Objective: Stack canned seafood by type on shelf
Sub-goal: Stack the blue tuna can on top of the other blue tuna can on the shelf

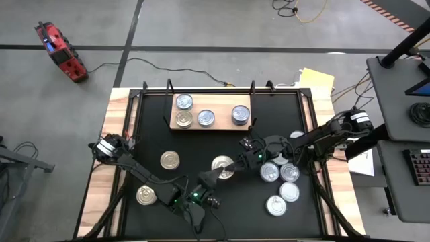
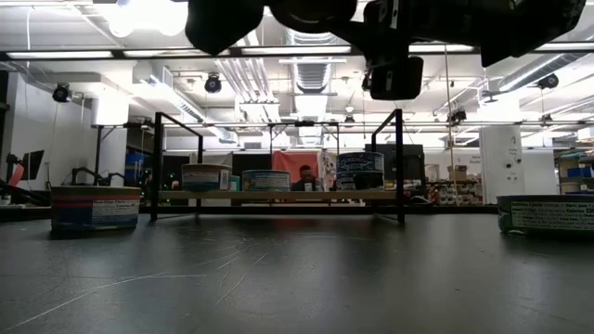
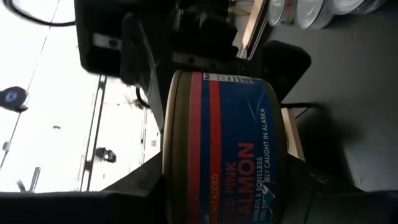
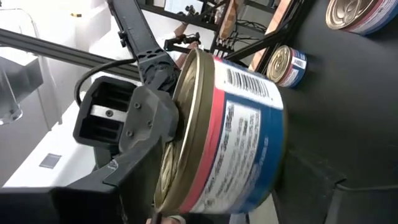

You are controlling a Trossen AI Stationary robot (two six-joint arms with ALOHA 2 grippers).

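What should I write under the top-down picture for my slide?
Two end effectors, left and right, meet at a gold-topped salmon can above the table; several cans wait on the shelf.

can label (image 3: 230,155): "PINK SALMON", plus "BONELESS" and "CAUGHT IN ALASKA" in small print
same can (image 4: 239,134): just a barcode, digits too tiny to read

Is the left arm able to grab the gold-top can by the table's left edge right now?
Probably not yet. The left gripper is busy at the salmon can mid-table, where the right gripper meets it. The gold-top can lies uncovered beside the left arm, so it looks reachable afterwards.
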